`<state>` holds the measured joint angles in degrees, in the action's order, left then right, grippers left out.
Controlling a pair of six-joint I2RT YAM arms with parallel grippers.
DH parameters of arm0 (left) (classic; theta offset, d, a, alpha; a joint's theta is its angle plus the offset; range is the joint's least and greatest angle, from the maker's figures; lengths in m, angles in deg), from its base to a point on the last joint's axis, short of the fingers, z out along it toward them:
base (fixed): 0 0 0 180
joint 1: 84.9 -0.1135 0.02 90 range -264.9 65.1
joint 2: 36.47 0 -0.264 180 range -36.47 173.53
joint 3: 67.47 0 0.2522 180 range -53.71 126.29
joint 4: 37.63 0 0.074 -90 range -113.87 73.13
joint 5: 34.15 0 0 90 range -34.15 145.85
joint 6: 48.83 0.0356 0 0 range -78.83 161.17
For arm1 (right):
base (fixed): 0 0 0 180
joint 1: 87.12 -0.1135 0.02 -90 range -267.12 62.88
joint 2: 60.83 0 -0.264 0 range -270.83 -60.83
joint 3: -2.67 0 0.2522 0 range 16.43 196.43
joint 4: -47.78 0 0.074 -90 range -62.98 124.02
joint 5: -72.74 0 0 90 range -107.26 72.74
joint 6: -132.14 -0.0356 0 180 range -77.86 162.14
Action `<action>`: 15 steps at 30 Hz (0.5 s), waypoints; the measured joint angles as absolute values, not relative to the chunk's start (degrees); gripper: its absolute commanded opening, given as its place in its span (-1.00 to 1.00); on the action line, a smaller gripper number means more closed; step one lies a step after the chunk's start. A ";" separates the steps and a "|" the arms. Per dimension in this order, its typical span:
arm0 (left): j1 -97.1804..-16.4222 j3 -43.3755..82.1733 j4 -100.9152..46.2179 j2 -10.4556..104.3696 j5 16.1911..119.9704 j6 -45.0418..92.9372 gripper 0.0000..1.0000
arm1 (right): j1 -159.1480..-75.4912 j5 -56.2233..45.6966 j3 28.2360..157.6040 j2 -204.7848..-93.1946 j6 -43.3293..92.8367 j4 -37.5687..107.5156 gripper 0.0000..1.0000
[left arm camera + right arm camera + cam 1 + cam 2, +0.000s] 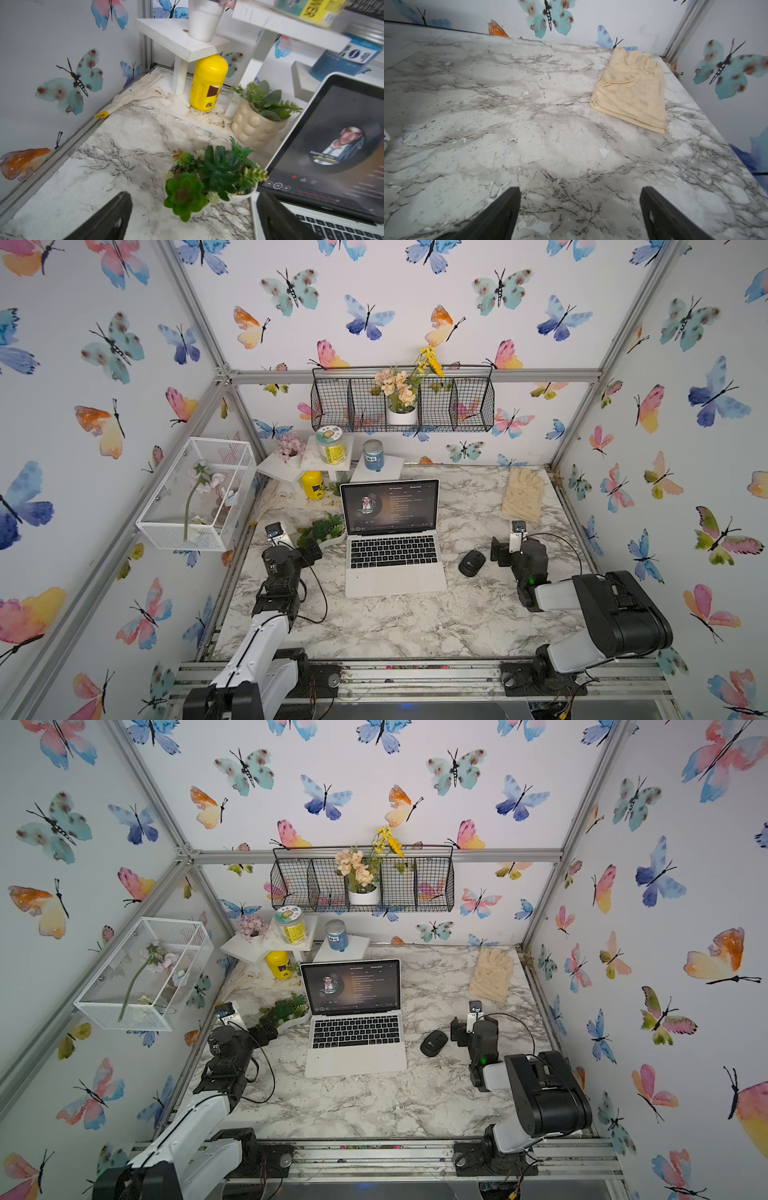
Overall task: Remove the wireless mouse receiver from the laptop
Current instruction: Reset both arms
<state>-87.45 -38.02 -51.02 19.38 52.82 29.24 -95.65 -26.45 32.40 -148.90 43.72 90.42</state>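
Observation:
The silver laptop [395, 572] [355, 1054] stands open in the middle of the marble table, its screen lit with a round portrait. The wireless mouse receiver does not show in any view. My left gripper [312, 551] [266, 1032] hovers open just left of the laptop's hinge; in the left wrist view its dark fingers [122, 209] frame a succulent dish and the laptop's corner [324, 226], with nothing between them. My right gripper [498, 551] [457, 1031] is open to the right of the laptop, past the black mouse [471, 563], over bare marble [580, 191].
A succulent dish [326, 531] [207, 176], a cream pot [251, 126] and a yellow bottle [312, 484] crowd the laptop's left. White risers with jars stand behind. A cream glove [523, 494] [633, 91] lies at the back right. A white mesh basket [195, 493] juts from the left wall.

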 measured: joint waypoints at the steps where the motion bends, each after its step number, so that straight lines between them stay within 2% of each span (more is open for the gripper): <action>1: -88.15 -39.03 -53.25 21.13 53.50 29.55 0.97 | -95.35 -26.41 31.94 -148.90 43.68 92.24 0.92; 5: -89.02 -42.88 -64.23 30.07 55.75 31.26 0.98 | -94.30 -26.17 29.53 -150.73 43.64 101.24 0.94; 15: -88.04 -44.12 -83.87 42.60 58.62 36.44 0.97 | -93.10 -24.31 30.78 -151.06 43.18 101.75 0.99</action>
